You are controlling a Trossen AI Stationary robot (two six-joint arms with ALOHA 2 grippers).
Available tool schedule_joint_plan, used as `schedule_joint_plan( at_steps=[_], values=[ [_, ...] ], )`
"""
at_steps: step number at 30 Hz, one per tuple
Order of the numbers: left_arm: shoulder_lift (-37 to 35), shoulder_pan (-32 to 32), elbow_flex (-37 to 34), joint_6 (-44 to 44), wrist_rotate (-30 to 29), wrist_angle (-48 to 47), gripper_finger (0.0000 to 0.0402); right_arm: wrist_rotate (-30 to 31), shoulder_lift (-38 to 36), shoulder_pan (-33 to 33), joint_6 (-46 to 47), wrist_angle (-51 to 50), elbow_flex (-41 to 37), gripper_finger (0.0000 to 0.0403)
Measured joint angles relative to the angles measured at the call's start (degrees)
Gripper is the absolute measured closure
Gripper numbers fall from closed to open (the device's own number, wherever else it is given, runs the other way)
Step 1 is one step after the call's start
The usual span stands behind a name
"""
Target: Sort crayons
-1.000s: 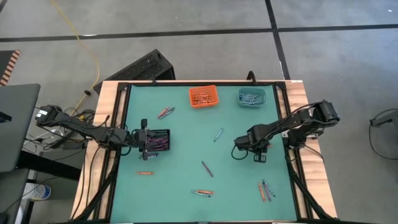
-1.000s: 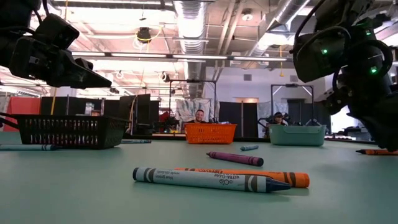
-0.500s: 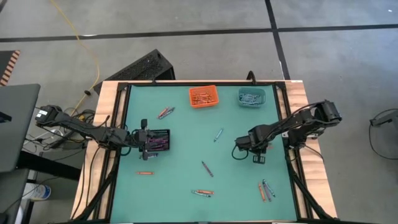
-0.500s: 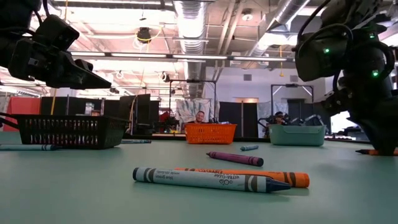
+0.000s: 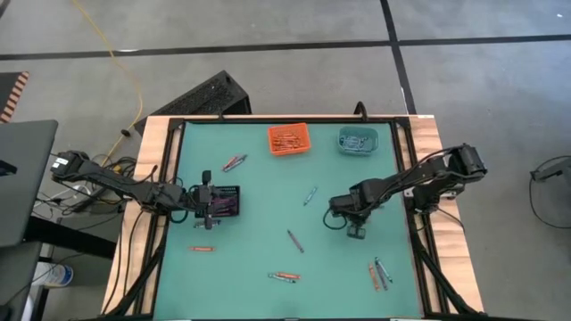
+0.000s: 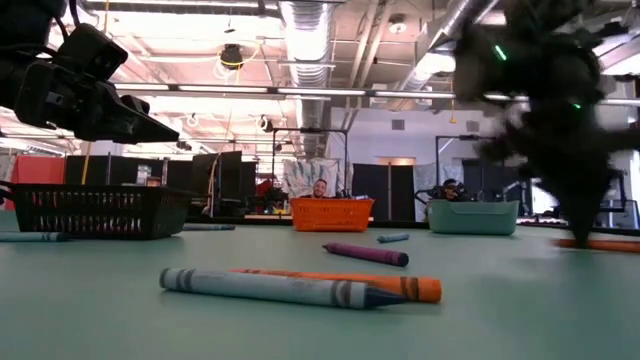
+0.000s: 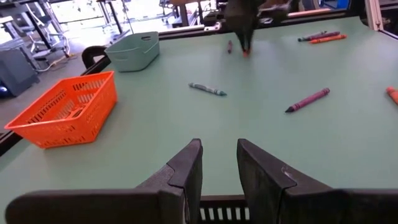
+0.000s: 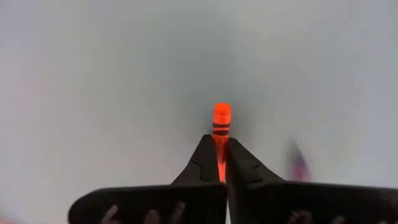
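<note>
Crayons lie scattered on the green table (image 5: pixel 259 178): a purple one (image 5: pixel 292 241), a teal one (image 5: pixel 310 195), a pair near the front (image 5: pixel 285 277), and several more. My right gripper (image 5: pixel 338 214) hangs right of the table's centre, shut on an orange-red crayon (image 8: pixel 221 118). It is blurred in the low view (image 6: pixel 580 215). My left gripper (image 5: pixel 206 203) hovers at the left, over the black bin (image 5: pixel 225 203). Its fingers are slightly apart and empty in the left wrist view (image 7: pixel 219 168). My right gripper pinches the orange-red crayon between its two fingertips (image 8: pixel 205 163), and the fingers point down at the table. The crayon lies level across the fingers. Its end (image 8: pixel 221 127) sticks out beside the tips, clear of the table.
An orange bin (image 5: pixel 289 139) and a teal bin (image 5: pixel 358 140) stand at the table's far edge, both holding crayons. A teal and an orange crayon (image 6: pixel 300 288) lie close before the low camera. People sit in the room beyond the table.
My right gripper has moved toward the table's left edge and is blurred with motion in the low view.
</note>
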Motion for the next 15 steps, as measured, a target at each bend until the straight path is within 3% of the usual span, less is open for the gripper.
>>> schedule_joint_plan(
  at_steps=[9,15],
  values=[
    [0.0,0.0,0.0,-0.1,-0.1,-0.2,0.0311,-0.2,-0.1,-1.1,-4.1,15.6,8.2,0.0401],
    [0.0,0.0,0.0,-0.3,-0.1,-0.4,0.0311,5.3,-0.1,-6.3,-14.1,27.2,14.4,0.0401]
  ],
)
